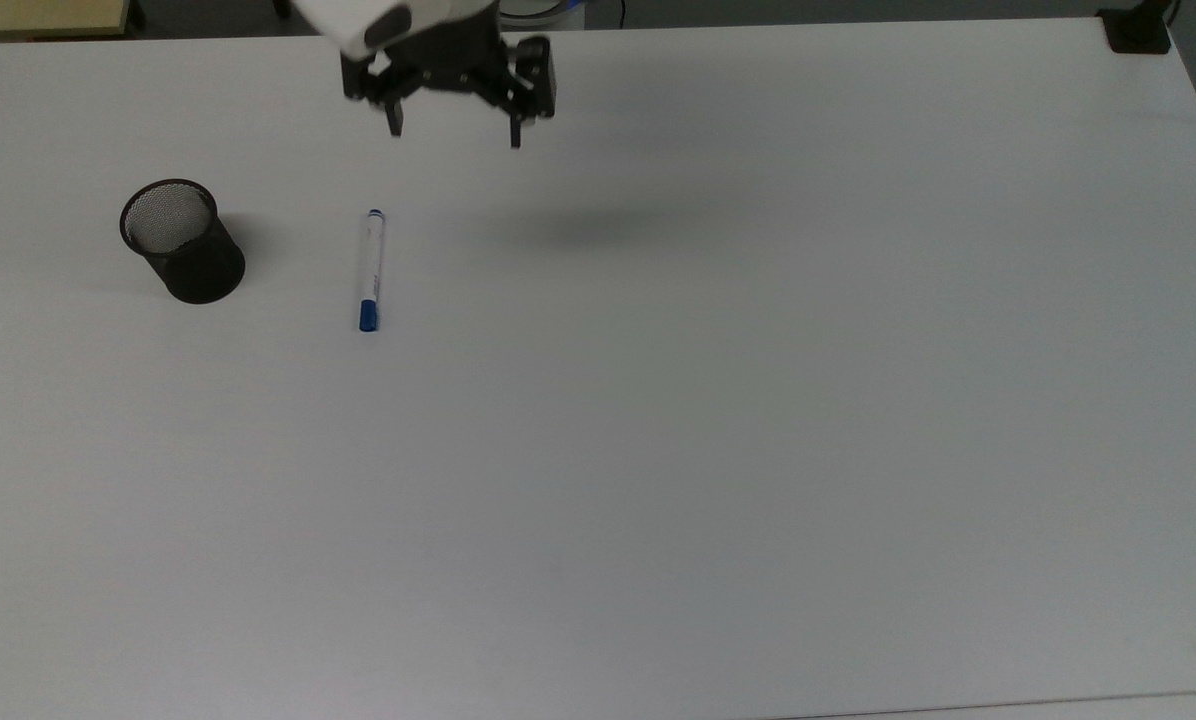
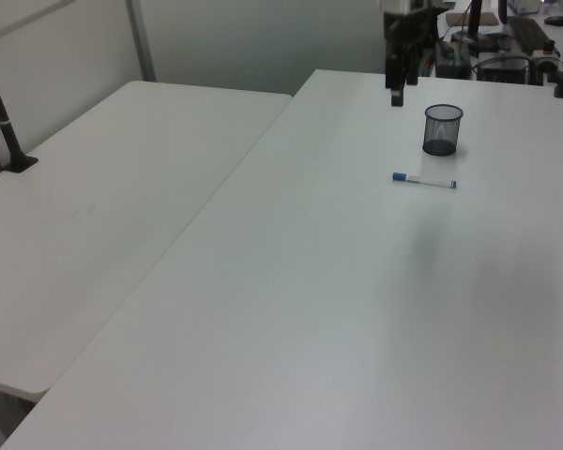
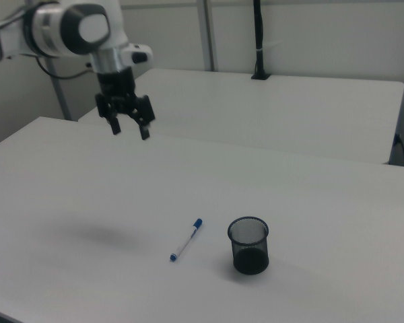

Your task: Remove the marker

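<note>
The wide white table (image 1: 758,450) spreads out under me, and my landmark on it is the black mesh pen cup (image 1: 180,240), standing upright. My two-finger black gripper (image 1: 455,135) hangs high above the tabletop, well apart from that cup, jaws spread wide and holding nothing — in the right view (image 3: 128,131) both fingers show clear daylight between them. The slim white-barrelled marker with the blue cap (image 1: 369,270) lies flat on the table near the cup, outside it, not touching it; in the left view (image 2: 424,181) it lies just in front of the cup (image 2: 442,129).

By my reckoning the marker is already out, so the step in hand is a clean retreat — I'd go straight up and away, jaws left open, swinging nowhere near the cup so nothing gets nudged or set rolling.
</note>
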Robot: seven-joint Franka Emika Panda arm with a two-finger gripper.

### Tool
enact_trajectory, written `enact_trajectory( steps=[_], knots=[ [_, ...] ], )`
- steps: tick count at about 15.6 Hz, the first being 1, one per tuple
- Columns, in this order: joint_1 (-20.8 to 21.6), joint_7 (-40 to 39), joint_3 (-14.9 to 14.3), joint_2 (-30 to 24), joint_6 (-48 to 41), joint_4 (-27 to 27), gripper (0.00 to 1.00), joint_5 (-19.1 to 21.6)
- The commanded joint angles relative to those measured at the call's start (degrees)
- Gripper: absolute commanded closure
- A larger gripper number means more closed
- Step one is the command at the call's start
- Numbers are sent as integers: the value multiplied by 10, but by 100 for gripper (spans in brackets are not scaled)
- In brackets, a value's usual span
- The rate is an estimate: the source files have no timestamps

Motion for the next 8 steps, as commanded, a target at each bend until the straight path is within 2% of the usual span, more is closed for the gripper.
enact_trajectory(
  steps=[1, 3, 8],
  knots=[
    [38, 46, -18, -58, -11, -33, 0, 2],
    [46, 68, -19, -75, -4, -52, 0, 0],
    [38, 63, -18, -68, -6, -47, 0, -6]
  ],
)
